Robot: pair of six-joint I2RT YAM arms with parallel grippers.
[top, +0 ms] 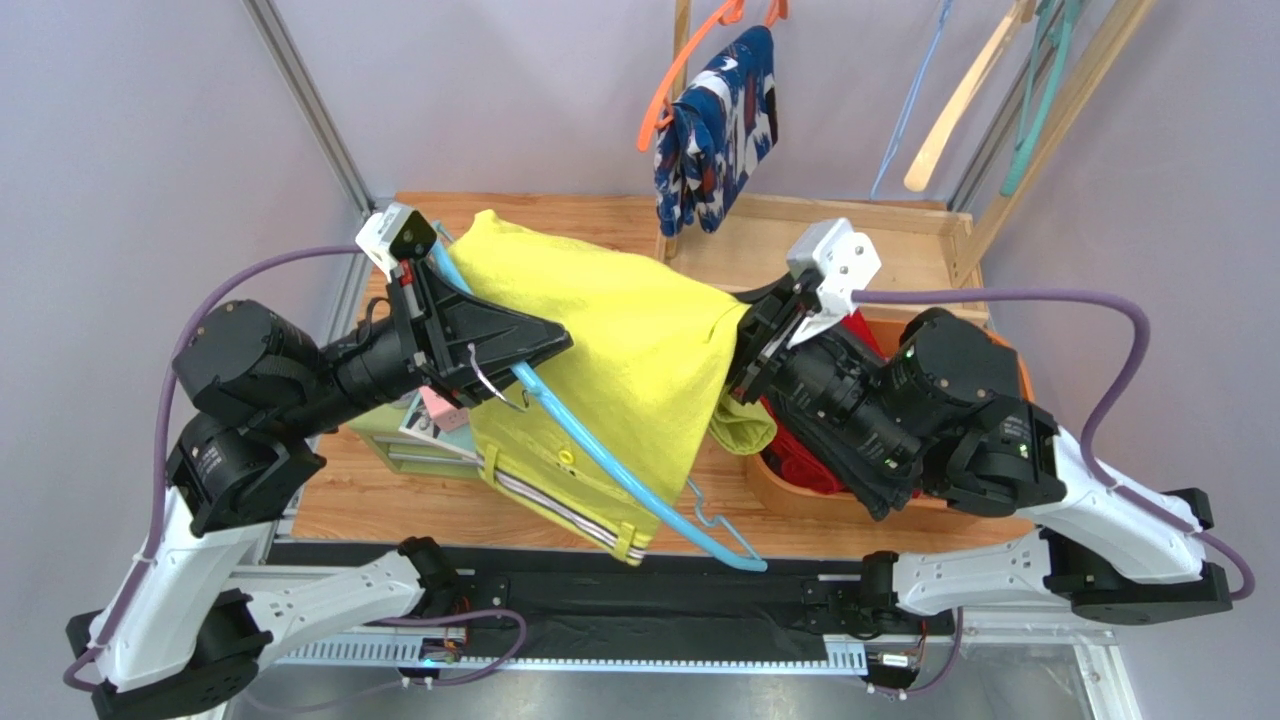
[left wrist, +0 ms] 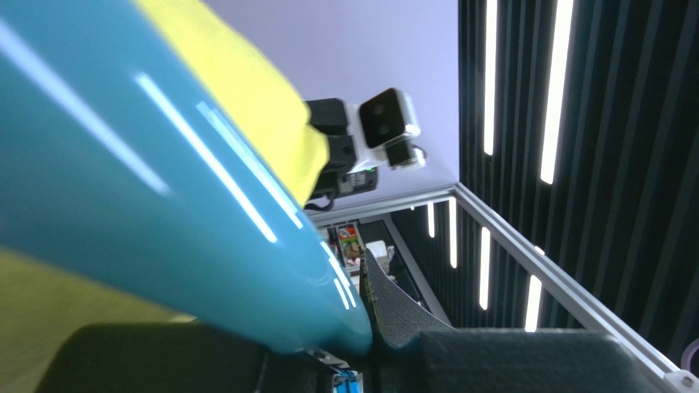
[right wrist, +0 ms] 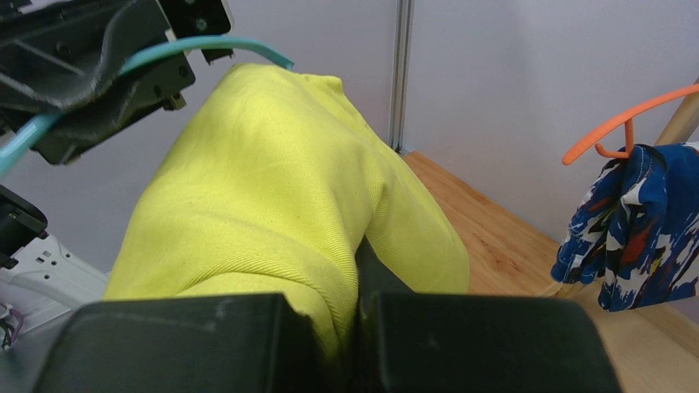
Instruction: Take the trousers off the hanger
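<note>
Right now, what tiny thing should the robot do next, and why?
Probably the right gripper should pull the yellow-green trousers further over the blue hanger: it is pinched shut on the cloth, and the left gripper clamps the hanger.

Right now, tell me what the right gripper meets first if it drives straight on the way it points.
The yellow-green trousers that the right gripper pinches; behind them, probably the blue hanger in the left gripper, though depth is unclear.
</note>
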